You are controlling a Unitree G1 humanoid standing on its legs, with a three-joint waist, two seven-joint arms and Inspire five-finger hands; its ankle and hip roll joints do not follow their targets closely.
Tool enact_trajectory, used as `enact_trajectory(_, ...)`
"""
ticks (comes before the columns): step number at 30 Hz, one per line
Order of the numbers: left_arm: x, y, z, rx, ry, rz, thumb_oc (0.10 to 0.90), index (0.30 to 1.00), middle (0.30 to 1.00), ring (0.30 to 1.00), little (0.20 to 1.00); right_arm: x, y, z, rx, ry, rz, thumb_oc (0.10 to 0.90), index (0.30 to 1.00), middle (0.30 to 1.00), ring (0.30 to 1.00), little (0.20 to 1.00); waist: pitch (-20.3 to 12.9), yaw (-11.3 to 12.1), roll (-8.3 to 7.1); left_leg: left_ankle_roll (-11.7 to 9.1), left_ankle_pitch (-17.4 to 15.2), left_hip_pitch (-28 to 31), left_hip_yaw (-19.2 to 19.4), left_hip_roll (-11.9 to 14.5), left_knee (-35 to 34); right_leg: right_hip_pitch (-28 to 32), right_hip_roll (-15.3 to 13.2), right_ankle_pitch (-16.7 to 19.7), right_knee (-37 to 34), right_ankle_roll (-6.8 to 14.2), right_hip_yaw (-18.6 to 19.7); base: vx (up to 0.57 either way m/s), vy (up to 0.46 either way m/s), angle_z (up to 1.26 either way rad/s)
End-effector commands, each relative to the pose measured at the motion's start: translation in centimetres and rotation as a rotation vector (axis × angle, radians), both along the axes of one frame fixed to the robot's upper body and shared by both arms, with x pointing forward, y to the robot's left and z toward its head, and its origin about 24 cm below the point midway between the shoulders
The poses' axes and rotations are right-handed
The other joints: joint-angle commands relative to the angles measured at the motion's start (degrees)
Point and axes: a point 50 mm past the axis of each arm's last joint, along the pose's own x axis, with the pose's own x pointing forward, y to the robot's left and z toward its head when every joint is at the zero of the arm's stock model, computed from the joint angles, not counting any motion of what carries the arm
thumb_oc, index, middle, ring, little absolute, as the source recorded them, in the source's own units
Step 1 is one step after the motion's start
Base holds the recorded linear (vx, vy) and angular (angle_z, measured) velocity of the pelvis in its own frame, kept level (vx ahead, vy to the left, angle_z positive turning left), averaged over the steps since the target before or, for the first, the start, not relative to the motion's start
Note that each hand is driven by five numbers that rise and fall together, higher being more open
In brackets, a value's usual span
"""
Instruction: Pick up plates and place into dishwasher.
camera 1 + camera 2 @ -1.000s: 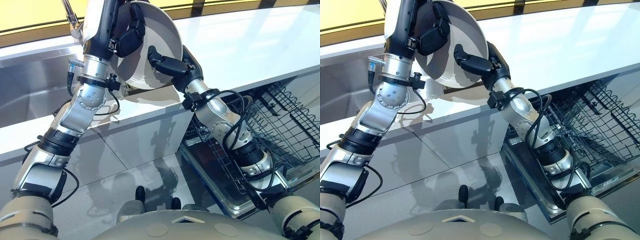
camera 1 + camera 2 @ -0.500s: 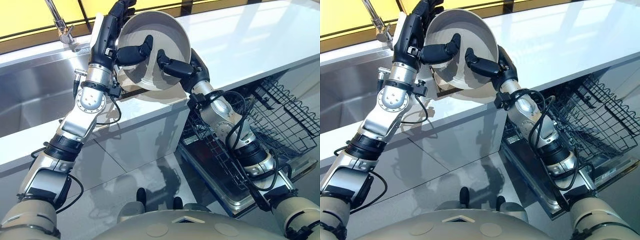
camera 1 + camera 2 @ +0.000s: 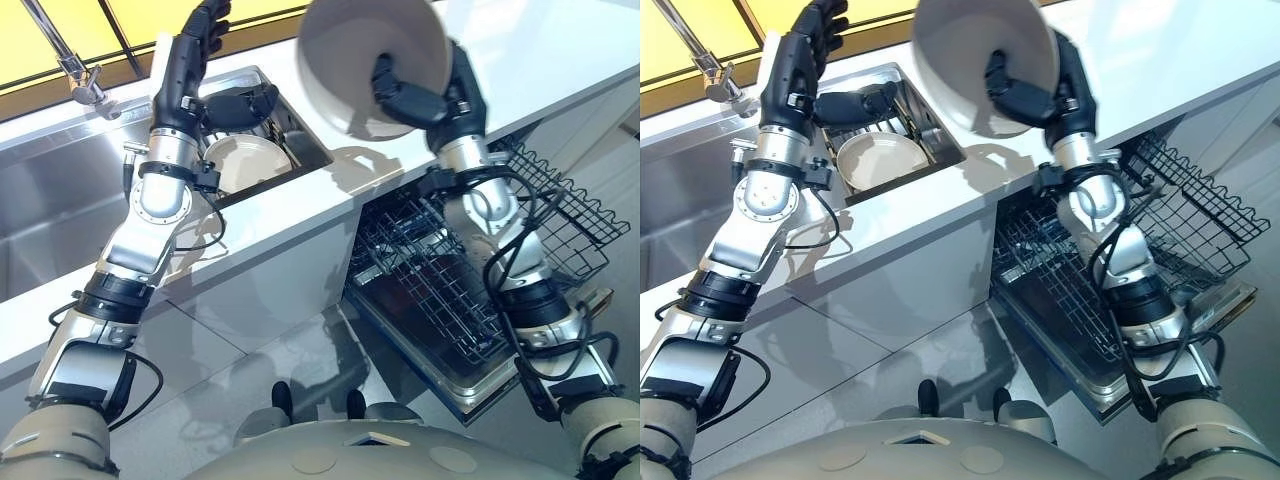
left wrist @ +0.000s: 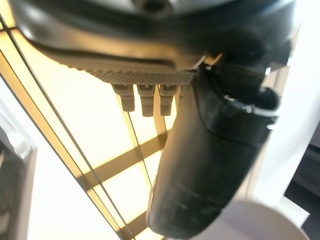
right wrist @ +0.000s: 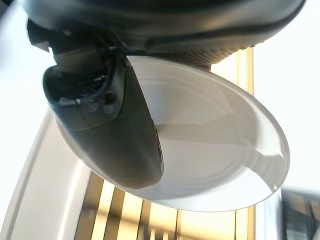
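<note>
Since half a second ago, has swung the white plate [image 3: 365, 60] rightward, away from the sink side and out over the white countertop [image 3: 560, 60], toward the dishwasher rack [image 3: 450, 290]. Grips it now with the right hand [image 3: 418, 98] alone, thumb [image 5: 115, 125] pressed across the plate's face and fingers curled behind it. Holds it tilted, high above the counter edge. Has let go with the left hand [image 3: 185, 62], and hovers it above the sink's small basin [image 3: 298, 132], fingers straight, thumb out, grasping nothing. Leaves a second plate [image 3: 245, 162] tilted in that basin. Shows the rack pulled out low on the right, over the open dishwasher door, well below the held plate.

Risks a slip on the way down, with a one-handed pinch near the rim, a smooth glazed surface and most of the weight hanging off to one side. Could also clip the counter edge or the rack's upright wires if lowered without first turning the plate on edge to match the slots.
</note>
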Motion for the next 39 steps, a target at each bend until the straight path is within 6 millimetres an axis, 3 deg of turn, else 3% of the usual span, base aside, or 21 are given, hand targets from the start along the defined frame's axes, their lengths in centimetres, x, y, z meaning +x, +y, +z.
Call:
enact_trajectory(1, -0.5, 3.9, 3.1, 0.049, -0.134, 0.152, 0.800, 0.900, 0.900, 0.900, 0.900, -2.1, -3.4, 5.3, -0.024, -0.326, -0.175, 0.100, 0.300, 0.300, 0.300, 0.200, -5.79, 0.00, 0.69, 0.05, -8.35, 3.24, -0.99, -2.71, 1.73, -2.51, 1.26, -3.66, 5.95, 3.93, -2.86, 0.01, 0.012, -0.15)
enact_trajectory(10, -1.3, 5.8, 3.0, 0.054, -0.143, 0.219, 0.800, 0.900, 0.900, 0.900, 0.900, -2.6, -9.8, 2.6, -0.063, -0.193, -0.479, 0.100, 0.300, 0.300, 0.300, 0.200, -5.55, -0.39, 0.93, 0.24, -8.44, 3.52, -1.09, -2.81, 1.58, -2.71, 1.35, -4.52, 7.32, 3.88, -3.09, 0.01, 0.006, -0.05)
enact_trajectory(14, -1.8, 6.5, 2.6, 0.042, -0.148, 0.248, 0.800, 0.900, 0.900, 0.900, 0.900, -2.9, -12.8, -0.7, -0.133, -0.041, -0.634, 0.100, 0.300, 0.300, 0.300, 0.200, -5.20, -0.13, 1.07, 0.35, -8.31, 3.58, -1.56, -2.65, 1.38, -2.93, 1.37, -5.26, 8.53, 3.72, -3.51, 0.01, -0.008, -0.03)
enact_trajectory(22, -2.6, 7.0, 2.6, 0.037, -0.142, 0.250, 0.800, 0.900, 0.900, 0.900, 0.900, -3.6, -16.1, -6.5, -0.219, 0.258, -0.690, 0.100, 0.300, 0.300, 0.300, 0.200, -4.26, 1.32, 1.12, 0.11, -7.86, 3.49, -2.88, -2.36, 1.18, -2.77, 1.36, -5.96, 9.41, 3.36, -4.74, 0.04, -0.041, 0.00)
enact_trajectory(32, -2.4, 8.4, 3.5, 0.052, -0.069, 0.253, 0.800, 0.900, 0.900, 0.900, 0.900, -2.8, -18.1, -7.3, -0.385, 0.435, -0.814, 0.100, 0.300, 0.300, 0.300, 0.200, -2.08, 4.17, 1.91, -0.76, -7.42, 1.88, -5.57, -1.98, 2.67, -2.57, 1.44, -7.05, 10.13, 2.41, -6.65, 0.11, -0.081, 0.14)
enact_trajectory(39, -2.3, 8.9, 4.7, 0.078, -0.071, 0.248, 0.800, 0.900, 0.900, 0.900, 0.900, -2.3, -19.9, -5.8, -0.577, 0.523, -0.931, 0.100, 0.300, 0.300, 0.300, 0.200, 0.33, 5.82, 3.29, -1.69, -6.12, -0.94, -8.22, -2.32, 3.32, -4.33, 1.32, -7.86, 11.60, 1.64, -7.70, 0.05, -0.024, 0.25)
